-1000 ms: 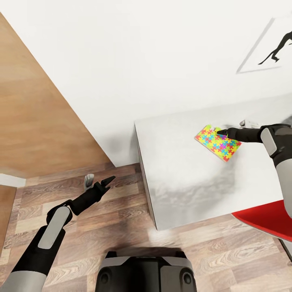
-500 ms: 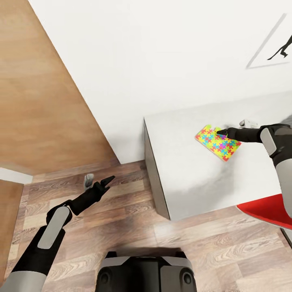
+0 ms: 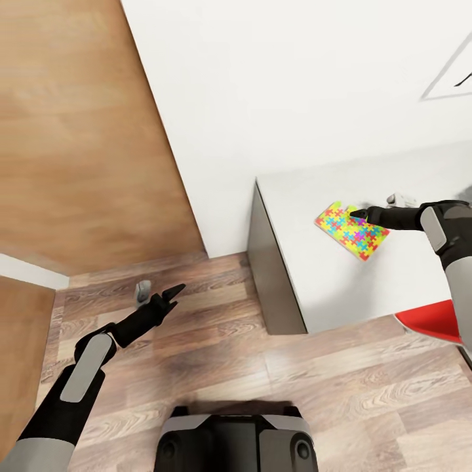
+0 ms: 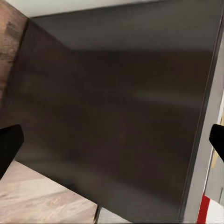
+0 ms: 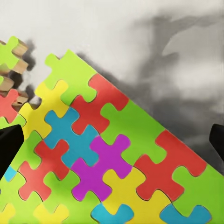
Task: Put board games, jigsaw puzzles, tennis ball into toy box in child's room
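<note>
Jigsaw puzzle | pinched by right gripper above table | left gripper spread, empty | advice: carry level to toy box, avoid snagging.

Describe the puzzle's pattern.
Puzzle: interlocking red, yellow, green, blue and purple pieces; right wrist view shows it best.

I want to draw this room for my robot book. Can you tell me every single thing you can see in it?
jigsaw puzzle: one, yellow, pink, blue and green, held flat at the right gripper, above the table
table: one, light grey top, dark side, right of the floor
chair seat: one, red, near table edge
wall picture: one, white, upper right
floor: wood planks
left gripper: black, over floor
right gripper: black, at the puzzle
</note>
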Robot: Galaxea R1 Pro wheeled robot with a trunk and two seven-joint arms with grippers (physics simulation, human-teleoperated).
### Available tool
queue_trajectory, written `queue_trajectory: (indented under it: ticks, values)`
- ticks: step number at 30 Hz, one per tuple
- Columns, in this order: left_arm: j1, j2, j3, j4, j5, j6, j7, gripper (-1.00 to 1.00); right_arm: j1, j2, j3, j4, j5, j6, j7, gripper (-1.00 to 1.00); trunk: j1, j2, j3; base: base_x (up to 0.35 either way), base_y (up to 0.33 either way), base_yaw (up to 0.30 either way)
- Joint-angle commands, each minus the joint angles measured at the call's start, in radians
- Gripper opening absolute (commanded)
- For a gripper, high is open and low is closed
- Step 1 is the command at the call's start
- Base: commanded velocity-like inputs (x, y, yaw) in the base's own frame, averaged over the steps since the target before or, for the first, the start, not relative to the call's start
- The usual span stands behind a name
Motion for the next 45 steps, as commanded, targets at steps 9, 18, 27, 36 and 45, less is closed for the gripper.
queue_trajectory:
  ticks: [9, 18, 27, 36, 45]
  values:
    - [0.000, -0.001, 0.001, 0.000, -0.001, 0.006, -0.002, 1.00, 0.000, 0.001, -0.002, 0.000, 0.001, 0.007, 0.002, 1.00, 0.000, -0.001, -0.001, -0.083, 0.141, 0.000]
    - [0.001, -0.001, 0.001, -0.001, -0.003, 0.005, -0.002, 1.00, 0.000, 0.001, -0.002, 0.000, 0.000, 0.007, 0.002, 1.00, 0.000, -0.001, -0.001, -0.067, 0.023, 0.000]
    - [0.003, -0.002, 0.000, -0.007, -0.002, 0.005, -0.002, 1.00, 0.000, 0.003, -0.001, 0.000, 0.000, 0.007, 0.002, 1.00, 0.000, -0.001, -0.001, -0.259, 0.003, 0.000]
    - [0.005, -0.002, 0.001, -0.010, -0.005, -0.006, -0.002, 1.00, 0.000, 0.004, -0.001, 0.000, 0.000, 0.007, 0.002, 1.00, 0.000, -0.001, -0.001, -0.088, 0.000, 0.000]
    - [0.017, -0.002, -0.003, -0.012, -0.004, -0.062, -0.005, 1.00, -0.001, 0.005, 0.001, 0.000, 0.003, 0.007, -0.004, 1.00, 0.000, -0.001, -0.001, -0.015, 0.000, 0.000]
